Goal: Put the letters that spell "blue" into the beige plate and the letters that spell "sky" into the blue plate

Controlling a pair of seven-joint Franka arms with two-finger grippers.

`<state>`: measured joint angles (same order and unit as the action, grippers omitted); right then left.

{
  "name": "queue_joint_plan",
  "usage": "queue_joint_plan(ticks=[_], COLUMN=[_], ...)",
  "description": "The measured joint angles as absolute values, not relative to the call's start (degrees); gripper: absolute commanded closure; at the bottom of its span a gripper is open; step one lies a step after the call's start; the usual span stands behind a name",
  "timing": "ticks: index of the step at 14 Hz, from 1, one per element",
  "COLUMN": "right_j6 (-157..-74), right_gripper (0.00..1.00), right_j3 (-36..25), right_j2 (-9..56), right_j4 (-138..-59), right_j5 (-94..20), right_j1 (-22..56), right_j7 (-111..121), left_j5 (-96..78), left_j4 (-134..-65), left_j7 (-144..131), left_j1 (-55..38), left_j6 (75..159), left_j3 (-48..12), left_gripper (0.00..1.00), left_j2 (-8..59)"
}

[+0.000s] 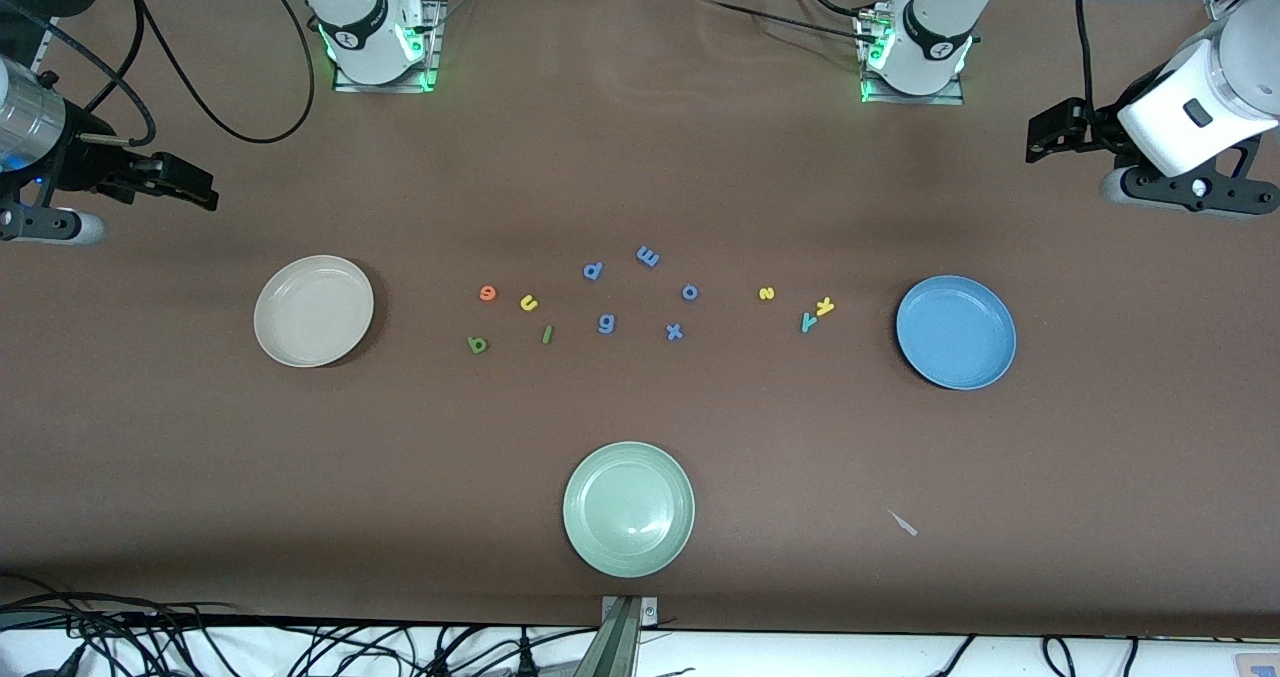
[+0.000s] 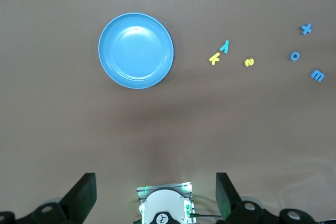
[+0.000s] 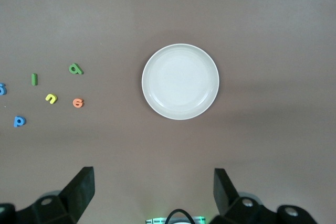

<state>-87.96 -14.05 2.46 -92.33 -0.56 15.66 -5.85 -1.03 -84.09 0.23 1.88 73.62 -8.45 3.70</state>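
The beige plate (image 1: 313,310) (image 3: 180,81) lies empty toward the right arm's end. Beside it on the table are the orange e (image 1: 487,293) (image 3: 78,103), yellow u (image 1: 528,303) (image 3: 50,98), green l (image 1: 547,334) (image 3: 34,79) and dark green b (image 1: 477,344) (image 3: 75,68). The blue plate (image 1: 955,332) (image 2: 135,51), also empty, lies toward the left arm's end, with the yellow s (image 1: 766,294) (image 2: 249,62), yellow k (image 1: 825,306) (image 2: 213,59) and teal y (image 1: 808,323) (image 2: 225,46) beside it. My right gripper (image 1: 200,189) (image 3: 154,190) hangs open high above the table's end. My left gripper (image 1: 1040,139) (image 2: 156,192) hangs open likewise, holding nothing.
A pale green plate (image 1: 628,508) sits near the front edge, midway along the table. Several periwinkle-blue letters (image 1: 606,324) lie scattered between the two letter groups. A small white scrap (image 1: 903,523) lies nearer the front camera than the blue plate.
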Motion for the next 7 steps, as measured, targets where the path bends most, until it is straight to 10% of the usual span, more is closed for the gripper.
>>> queue_joint_plan(ticks=[7], right_j6=[-89.79], right_gripper=[0.0], right_j3=[-14.06], right_j2=[2.45], right_j4=[-92.32], right_j5=[-0.56], right_j1=[15.67], right_j7=[-5.92], left_j5=[-1.03], left_j4=[-84.09], left_j7=[0.23], left_j1=[1.88], left_j6=[73.48], left_j3=[-8.47], left_gripper=[0.0], left_j2=[3.7])
